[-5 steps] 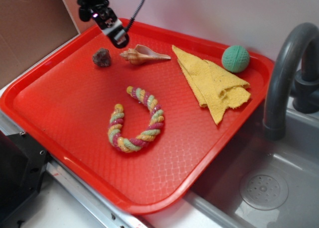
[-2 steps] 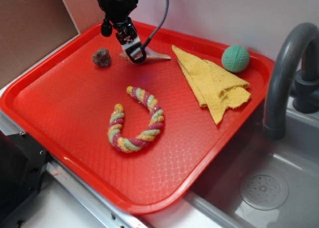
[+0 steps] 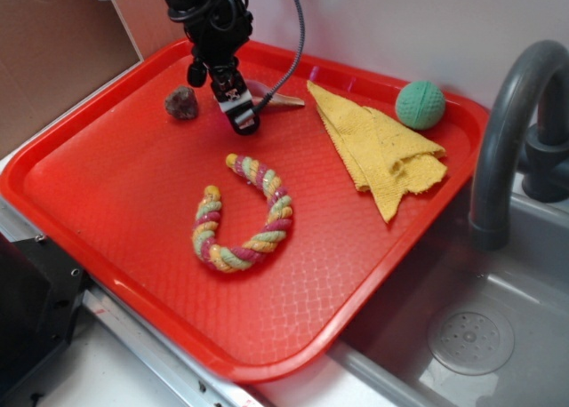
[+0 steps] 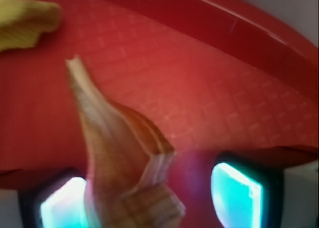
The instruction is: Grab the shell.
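One pincer (image 3: 233, 105): it is hanging low over the far part of the red tray (image 3: 107, 203), black arm and cable reaching in from the top left.
Pincer state: the fingers are standing apart, one pad (image 4: 234, 190) glowing at the lower right of the wrist view and the other at the lower left, nothing clamped between them.
Shell (image 3: 277, 99): it is lying flat on the tray, mostly hidden behind the pincer in the exterior view, its thin tail poking out toward the yellow cloth (image 3: 382, 154).
Shell up close (image 4: 119, 158): tan and ridged, it is sitting between the two pads, nearer the left one, tail pointing away; contact cannot be told.
Rock (image 3: 181, 102): small, dark, sitting just left of the pincer.
Rope toy (image 3: 244, 216): a striped twisted horseshoe lying mid-tray.
Ball (image 3: 420, 104): green, resting in the far right corner.
Faucet (image 3: 516, 131): grey, arching beside the tray above the sink (image 3: 471, 336).
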Robot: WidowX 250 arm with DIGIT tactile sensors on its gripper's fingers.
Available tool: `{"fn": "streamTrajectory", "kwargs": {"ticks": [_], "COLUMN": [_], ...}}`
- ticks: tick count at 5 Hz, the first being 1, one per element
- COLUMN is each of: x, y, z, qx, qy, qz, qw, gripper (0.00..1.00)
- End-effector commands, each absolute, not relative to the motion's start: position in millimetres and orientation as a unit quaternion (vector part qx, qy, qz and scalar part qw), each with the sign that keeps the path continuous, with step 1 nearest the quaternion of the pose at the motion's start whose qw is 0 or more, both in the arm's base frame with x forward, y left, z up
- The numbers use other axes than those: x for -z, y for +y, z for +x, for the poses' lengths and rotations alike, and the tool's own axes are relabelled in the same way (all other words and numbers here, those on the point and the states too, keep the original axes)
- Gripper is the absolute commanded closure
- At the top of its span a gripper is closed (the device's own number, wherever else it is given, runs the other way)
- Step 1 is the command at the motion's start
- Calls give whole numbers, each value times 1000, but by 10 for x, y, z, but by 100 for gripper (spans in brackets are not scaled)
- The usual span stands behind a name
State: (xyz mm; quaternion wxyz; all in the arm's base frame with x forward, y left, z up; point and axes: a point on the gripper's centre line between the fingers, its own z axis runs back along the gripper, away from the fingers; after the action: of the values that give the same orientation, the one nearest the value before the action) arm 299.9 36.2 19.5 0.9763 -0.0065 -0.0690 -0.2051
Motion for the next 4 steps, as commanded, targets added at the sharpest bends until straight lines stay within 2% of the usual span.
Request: {"fn": "streamTrajectory", "kwargs": {"ticks": [1, 2, 3, 4], "x": [-257, -246, -263, -644], "y": [142, 116, 123, 351], "z": [3150, 3129, 3107, 2918], "qx": [251, 256, 243, 126], "qy": [-94, -96, -74, 29], "qz": [-19, -26, -22, 4], "qw": [963, 962, 967, 992], "gripper": [77, 100, 100, 100]}}
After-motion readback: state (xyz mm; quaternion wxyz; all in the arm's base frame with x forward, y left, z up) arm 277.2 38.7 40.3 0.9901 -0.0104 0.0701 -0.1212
